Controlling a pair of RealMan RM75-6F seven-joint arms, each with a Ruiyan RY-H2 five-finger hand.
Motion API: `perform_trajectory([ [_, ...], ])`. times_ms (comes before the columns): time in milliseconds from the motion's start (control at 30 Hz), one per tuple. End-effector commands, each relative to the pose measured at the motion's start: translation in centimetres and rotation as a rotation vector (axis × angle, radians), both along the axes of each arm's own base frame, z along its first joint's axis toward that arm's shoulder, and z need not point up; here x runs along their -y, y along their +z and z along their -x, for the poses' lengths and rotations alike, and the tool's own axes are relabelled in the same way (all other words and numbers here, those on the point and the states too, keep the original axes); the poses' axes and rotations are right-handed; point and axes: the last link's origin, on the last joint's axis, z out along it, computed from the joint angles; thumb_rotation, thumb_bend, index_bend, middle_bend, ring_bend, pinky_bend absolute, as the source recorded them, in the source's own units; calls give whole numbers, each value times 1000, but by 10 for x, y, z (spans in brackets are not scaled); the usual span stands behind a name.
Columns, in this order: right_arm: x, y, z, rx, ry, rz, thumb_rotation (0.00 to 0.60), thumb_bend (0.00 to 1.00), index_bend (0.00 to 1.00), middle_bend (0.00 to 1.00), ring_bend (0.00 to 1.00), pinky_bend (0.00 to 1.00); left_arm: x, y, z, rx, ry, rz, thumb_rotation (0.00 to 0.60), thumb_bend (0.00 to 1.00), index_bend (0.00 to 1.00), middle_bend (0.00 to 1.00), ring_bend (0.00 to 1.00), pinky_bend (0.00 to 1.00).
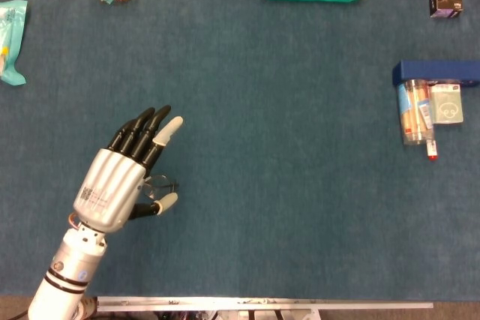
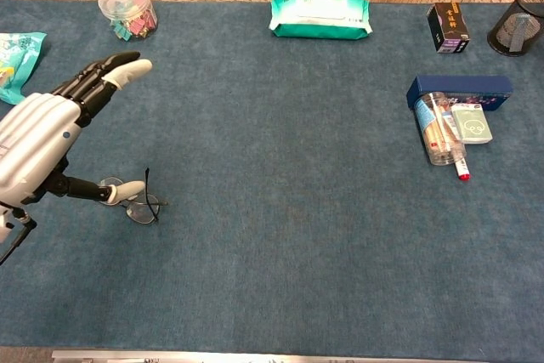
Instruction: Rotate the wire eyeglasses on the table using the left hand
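The wire eyeglasses (image 2: 138, 201) lie on the blue table cloth at the left front; in the head view only a bit of the eyeglasses (image 1: 163, 182) shows past the hand. My left hand (image 1: 127, 171) hovers over them, fingers stretched out and apart, the thumb low beside the frame. From the chest view, the left hand (image 2: 53, 139) holds nothing and its thumb tip is right above one lens. I cannot tell if the thumb touches the frame. The right hand is out of both views.
A jar of coloured clips (image 2: 127, 11) and a teal packet (image 2: 17, 51) sit at the far left. A wipes pack (image 2: 321, 15) lies at the back middle, a black box (image 2: 449, 27) and mesh cup (image 2: 515, 31) at the back right. A blue box with a tube (image 2: 450, 121) lies on the right.
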Motion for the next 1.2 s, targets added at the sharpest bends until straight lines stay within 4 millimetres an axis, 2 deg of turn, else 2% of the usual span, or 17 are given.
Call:
perform_trajectory([
  [33,0,-1,0,2,-1,-2,600,0,0,70,0,210,-2,-2,-1,-4,-1,7,600,73,20,0,0,149],
  [900,-4,-3,8,17,-15,-6,600,0,0,71,0,211,-8,-16,-21,4,-41,50,600,73,20,0,0,149],
  [1200,-4,-4,10,20,-19,-10,600,0,0,71,0,211,-17,-22,-19,-14,-27,62,600,73,20,0,0,149],
])
